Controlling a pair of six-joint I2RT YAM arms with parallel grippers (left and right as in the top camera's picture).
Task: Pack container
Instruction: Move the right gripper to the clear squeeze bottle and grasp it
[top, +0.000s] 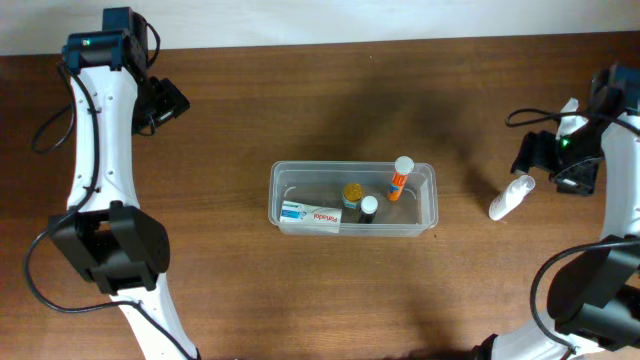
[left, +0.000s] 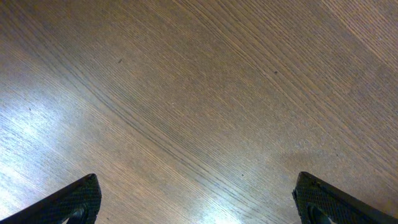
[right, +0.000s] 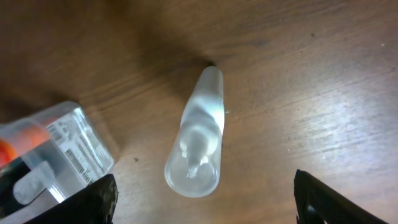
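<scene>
The clear container (top: 330, 165) stands mid-table. It holds a white box (top: 311, 214), a yellow-capped jar (top: 353, 194), a small dark bottle (top: 369, 208) with a white cap and an orange bottle with a white cap (top: 399, 178). To its right a white bottle (top: 511, 197) stands on the wood. My right gripper (top: 550, 170) hovers just right of that bottle. In the right wrist view the bottle (right: 198, 140) stands just ahead of the open right gripper (right: 208, 205), apart from both fingers, and a container corner (right: 68, 134) shows at left. My left gripper (top: 165, 100) is open at far left, over bare wood (left: 198, 205).
The wooden table (top: 220, 280) stretches around the container. A pale wall edge runs along the back. The arms' white links and black cables stand along the left and right sides. The left wrist view shows only wood grain (left: 186, 93).
</scene>
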